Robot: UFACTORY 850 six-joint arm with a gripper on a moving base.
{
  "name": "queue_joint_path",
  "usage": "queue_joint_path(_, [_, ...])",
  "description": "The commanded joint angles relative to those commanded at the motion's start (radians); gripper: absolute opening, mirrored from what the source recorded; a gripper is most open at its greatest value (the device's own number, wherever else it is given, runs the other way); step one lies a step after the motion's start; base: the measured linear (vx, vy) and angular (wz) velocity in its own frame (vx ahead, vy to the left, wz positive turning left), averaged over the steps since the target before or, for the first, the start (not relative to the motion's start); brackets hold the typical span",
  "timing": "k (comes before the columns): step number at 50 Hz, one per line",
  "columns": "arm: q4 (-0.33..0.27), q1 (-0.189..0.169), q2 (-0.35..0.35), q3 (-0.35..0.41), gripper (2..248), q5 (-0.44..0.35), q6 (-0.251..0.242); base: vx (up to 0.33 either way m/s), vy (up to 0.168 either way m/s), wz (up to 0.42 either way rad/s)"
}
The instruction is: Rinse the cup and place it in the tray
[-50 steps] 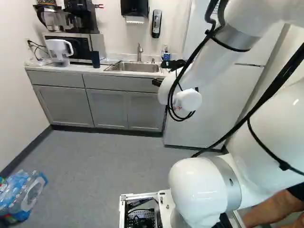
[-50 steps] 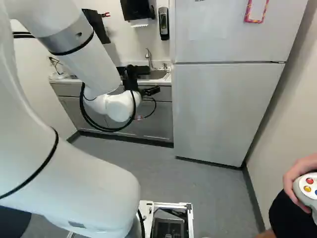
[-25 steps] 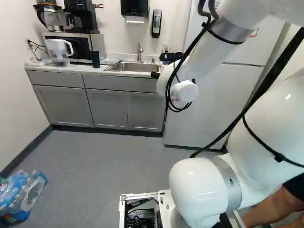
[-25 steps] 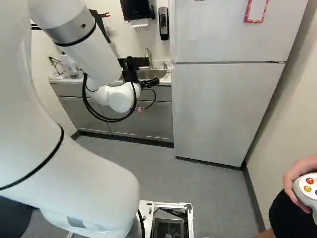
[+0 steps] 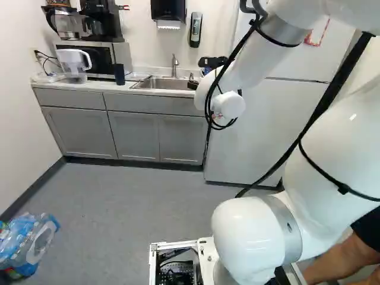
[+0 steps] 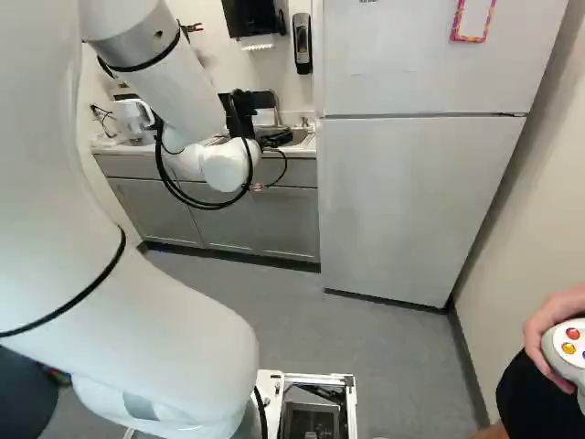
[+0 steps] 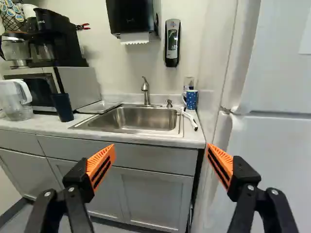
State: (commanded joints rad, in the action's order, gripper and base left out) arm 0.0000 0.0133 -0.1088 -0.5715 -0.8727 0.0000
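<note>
A blue cup with white dots (image 7: 192, 100) stands on the counter (image 7: 43, 127), between the metal sink (image 7: 138, 119) and the white refrigerator (image 6: 402, 201). Left of the sink lies a flat tray (image 7: 99, 107), with a dark tumbler (image 7: 62, 107) just beside it. Facing the sink, the black tool (image 6: 277, 138) is open, its orange-padded fingers wide apart.

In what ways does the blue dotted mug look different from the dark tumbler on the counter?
The mug is blue with light dots, while the tumbler is plain and dark. The mug is shorter; the tumbler is taller and narrows toward its base. The mug has a handle, whereas the tumbler shows none. Both stand on the counter, on opposite sides of the sink.
</note>
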Motion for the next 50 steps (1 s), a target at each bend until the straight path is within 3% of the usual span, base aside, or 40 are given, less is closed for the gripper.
queue_joint_path(50, [0.000,-0.001,0.066,-0.173,247,0.094,0.000,0.000,0.000,0.000])
